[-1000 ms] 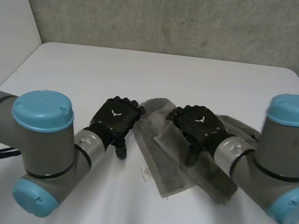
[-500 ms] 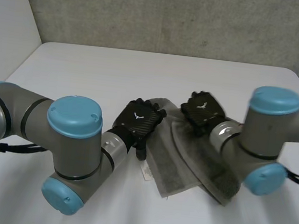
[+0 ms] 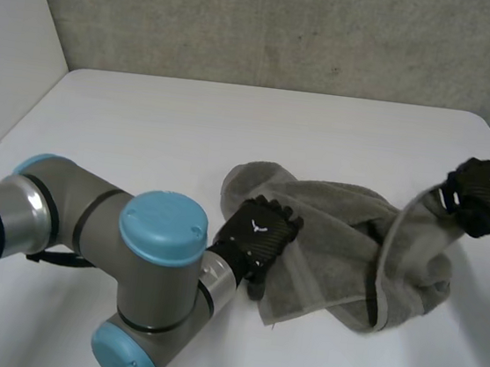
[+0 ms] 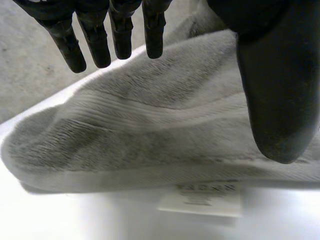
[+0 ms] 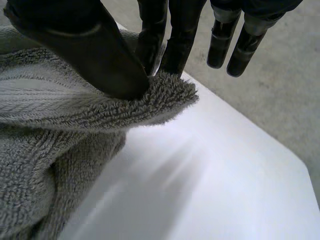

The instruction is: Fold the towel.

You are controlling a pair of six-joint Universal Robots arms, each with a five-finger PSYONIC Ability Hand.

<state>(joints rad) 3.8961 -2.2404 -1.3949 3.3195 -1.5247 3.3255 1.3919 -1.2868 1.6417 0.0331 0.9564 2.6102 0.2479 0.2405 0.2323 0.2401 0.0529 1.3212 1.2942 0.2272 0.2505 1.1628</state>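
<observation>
On the white table (image 3: 190,124), the right hand (image 3: 487,195) pinched the grey terry towel (image 3: 337,234) by a corner, apparently mid-spread; the straight-fingered left hand (image 3: 257,234) hovered over it. Next up, probably laying it flat.

The left arm (image 3: 80,236) comes in low across the front, elbow bent, and its left hand (image 3: 257,236) hovers palm down, fingers (image 4: 115,30) straight and slightly spread, thumb alongside. Far out to the side, the right hand (image 3: 484,197) is raised, thumb and fingers pinching a towel (image 3: 336,238) corner.
</observation>
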